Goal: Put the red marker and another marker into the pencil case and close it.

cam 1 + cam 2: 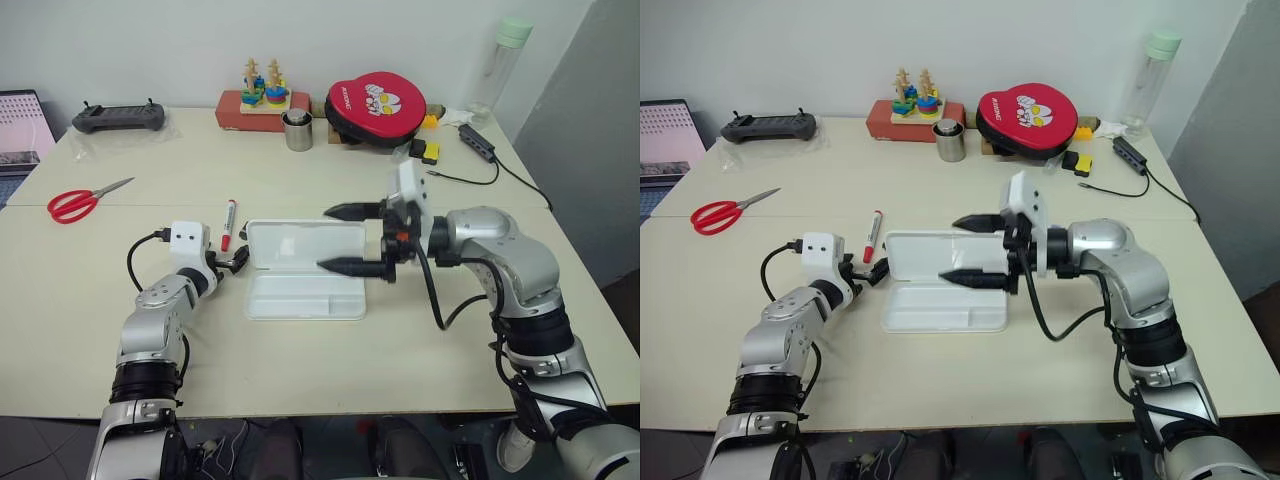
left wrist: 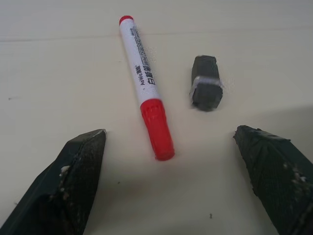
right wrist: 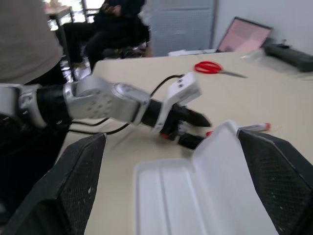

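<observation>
White plastic is lying open at the middle of the table [image 1: 80,300] in the left eye view: the pencil case [image 1: 305,268], lid folded back on the far side, tray nearer the robot. The right gripper [image 1: 342,238] is hovering over the case's right part, pointing left, its two black fingers standing wide apart with nothing between them. The left gripper [image 1: 237,260] is hovering just left of the case, its jaws spread and empty. The red marker [image 1: 228,224] is lying on the table just beyond it, left of the case's far corner. Red-handled scissors [image 1: 82,202] are resting well off to the left.

Across the right eye view the same layout is showing, with a metal cup [image 1: 949,140] and a red pad [image 1: 1031,112] standing at the far edge.

Looking along the left wrist view, the marker is lying between and beyond the parted fingers [image 2: 73,186], red cap toward them, beside a small black piece [image 2: 206,83].

From the right wrist view, the open case is lying below the parted fingers [image 3: 274,171], the left gripper reaching near its edge.
</observation>
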You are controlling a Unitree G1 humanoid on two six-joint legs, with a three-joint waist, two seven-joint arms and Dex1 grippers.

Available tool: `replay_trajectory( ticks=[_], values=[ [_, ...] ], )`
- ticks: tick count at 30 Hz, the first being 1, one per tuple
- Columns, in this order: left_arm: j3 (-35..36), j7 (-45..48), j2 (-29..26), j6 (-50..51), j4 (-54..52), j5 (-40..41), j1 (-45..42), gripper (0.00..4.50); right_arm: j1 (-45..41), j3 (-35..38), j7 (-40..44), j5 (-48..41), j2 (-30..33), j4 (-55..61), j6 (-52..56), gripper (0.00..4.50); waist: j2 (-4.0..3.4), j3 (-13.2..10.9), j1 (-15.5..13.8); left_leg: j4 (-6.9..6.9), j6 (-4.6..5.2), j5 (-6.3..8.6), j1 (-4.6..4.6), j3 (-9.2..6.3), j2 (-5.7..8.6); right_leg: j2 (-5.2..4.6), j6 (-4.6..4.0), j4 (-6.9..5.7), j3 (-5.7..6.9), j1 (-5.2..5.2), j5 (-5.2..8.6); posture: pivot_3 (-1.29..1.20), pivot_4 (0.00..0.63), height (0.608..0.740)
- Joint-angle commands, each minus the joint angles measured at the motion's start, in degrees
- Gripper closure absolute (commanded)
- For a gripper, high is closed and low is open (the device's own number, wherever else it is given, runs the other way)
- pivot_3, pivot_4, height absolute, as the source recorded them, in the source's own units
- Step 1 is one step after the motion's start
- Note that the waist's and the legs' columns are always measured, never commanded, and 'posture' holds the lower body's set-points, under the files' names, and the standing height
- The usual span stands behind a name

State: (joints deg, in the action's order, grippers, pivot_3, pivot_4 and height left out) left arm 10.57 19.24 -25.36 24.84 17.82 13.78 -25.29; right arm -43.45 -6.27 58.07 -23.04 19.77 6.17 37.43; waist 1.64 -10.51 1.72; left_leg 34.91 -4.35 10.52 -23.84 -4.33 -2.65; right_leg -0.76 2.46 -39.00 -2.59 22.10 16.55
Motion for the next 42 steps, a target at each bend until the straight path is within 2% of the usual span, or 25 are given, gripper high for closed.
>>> replay_trajectory(
  ticks=[1, 3, 7, 10, 14, 21, 25, 28, 31, 35, 38, 42],
  values=[
    [0.32, -1.88, 0.43, 0.0, 3.31, -1.26, -3.03, 0.18, -2.41, 2.35, -4.48, 1.16, 0.6, -2.07, -1.4, 0.03, 0.0, 0.0, -0.07, 0.01, 0.0, 0.0, 0.0, 0.0, 0.0, 0.0, 0.0, 0.01, -0.01, -0.01, 0.0, 0.0, 0.15, 0.74],
    [0.61, -1.45, 0.15, -1.78, 7.12, -1.56, -4.69, 0.48, -2.7, 2.42, -5.06, 0.79, 0.89, -2.2, -1.26, 0.0, 0.0, 0.0, -0.07, 0.01, 0.0, 0.0, -0.01, 0.01, 0.03, -0.01, 0.0, 0.02, -0.01, -0.02, 0.0, 0.0, 0.15, 0.74],
    [0.76, -0.2, -0.19, -4.4, 11.96, -1.9, -6.66, 1.5, -3.33, 2.22, -7.56, 1.45, 0.69, -3.12, -1.28, 0.0, -0.01, 0.0, -0.02, -0.02, 0.0, 0.0, 0.0, 0.01, 0.03, -0.01, 0.0, 0.01, -0.01, -0.01, 0.0, 0.0, 0.15, 0.74],
    [0.84, 0.01, -0.09, -5.56, 13.71, -2.05, -7.49, 2.01, -3.97, 2.17, -8.92, 1.67, 0.35, -4.36, -1.88, 0.0, -0.01, 0.0, -0.02, -0.01, 0.0, 0.0, 0.0, 0.0, 0.03, -0.01, 0.0, 0.0, -0.01, -0.01, 0.0, 0.0, 0.15, 0.74],
    [1.46, -1.28, 0.7, -5.94, 13.77, -1.9, -7.39, 2.61, -4.47, 1.81, -8.89, 0.64, 0.16, -4.07, -2.01, 0.0, -0.01, 0.0, -0.09, 0.0, 0.0, 0.0, -0.01, 0.0, 0.04, -0.02, 0.0, 0.0, 0.0, -0.02, 0.0, 0.0, 0.15, 0.74],
    [2.97, -4.48, 1.74, -6.17, 12.2, -1.73, -6.64, 4.06, -5.68, 2.06, -8.38, -0.04, -0.19, -4.32, -2.38, 0.0, -0.01, 0.0, -0.07, -0.01, 0.0, 0.0, -0.01, 0.0, 0.04, -0.02, 0.0, 0.01, 0.0, -0.02, 0.0, 0.0, 0.15, 0.74],
    [4.75, -6.78, 2.28, -7.83, 10.4, -1.2, -6.59, 4.09, -5.79, 2.42, -7.88, -0.92, -0.04, -3.89, -2.2, 0.0, -0.01, 0.0, -0.05, -0.01, 0.0, 0.0, -0.01, 0.0, 0.04, -0.02, 0.0, 0.01, 0.0, -0.02, 0.0, 0.0, 0.15, 0.74],
    [10.52, -6.84, 3.1, -8.77, 4.44, 5.26, -8.67, 4.09, -5.2, 3.45, -7.27, -2.47, 1.04, -2.62, -1.4, 0.0, -0.01, -0.01, 0.01, -0.01, 0.0, 0.0, -0.03, 0.0, 0.03, -0.02, 0.0, 0.02, -0.01, 0.0, 0.0, 0.0, 0.15, 0.74],
    [11.37, 3.45, 1.05, -6.48, -6.94, 13.75, -10.24, 4.09, -3.65, 5.71, -5.55, -6.42, 3.86, 0.85, 1.39, 0.0, 0.03, -0.03, -0.14, -0.01, 0.0, 0.0, -0.22, -0.04, 0.01, -0.02, -0.01, 0.02, 0.04, 0.13, -0.01, 0.0, 0.15, 0.74],
    [4.49, 25.77, -8.53, -2.76, -20.16, 20.4, -9.18, 4.09, -1.0, 8.55, -1.93, -11.77, 9.54, 5.29, 5.27, 0.0, 0.01, -0.05, -0.13, -0.03, -0.02, 0.01, -0.41, -0.11, 0.07, -0.07, -0.02, 0.14, 0.14, 0.15, -0.01, 0.0, 0.15, 0.74],
    [-2.98, 40.23, -16.63, -2.84, -22.21, 18.69, -9.19, 4.09, 0.95, 9.58, 0.09, -12.8, 13.45, 5.95, 5.61, 0.0, -0.12, -0.07, 0.01, -0.14, -0.01, 0.01, -0.27, 0.0, 0.15, -0.14, -0.05, 0.17, 0.07, 0.09, 0.01, 0.0, 0.15, 0.74],
    [-11.62, 53.97, -23.98, -3.62, -19.68, 14.38, -10.37, 4.09, 2.81, 10.31, -0.01, -12.66, 16.45, 5.85, 4.92, 0.0, -0.21, -0.14, 0.22, -0.2, 0.01, 0.02, -0.04, 0.09, 0.03, -0.02, -0.06, 0.12, 0.0, 0.07, 0.19, 0.0, 0.15, 0.74]
  ],
)
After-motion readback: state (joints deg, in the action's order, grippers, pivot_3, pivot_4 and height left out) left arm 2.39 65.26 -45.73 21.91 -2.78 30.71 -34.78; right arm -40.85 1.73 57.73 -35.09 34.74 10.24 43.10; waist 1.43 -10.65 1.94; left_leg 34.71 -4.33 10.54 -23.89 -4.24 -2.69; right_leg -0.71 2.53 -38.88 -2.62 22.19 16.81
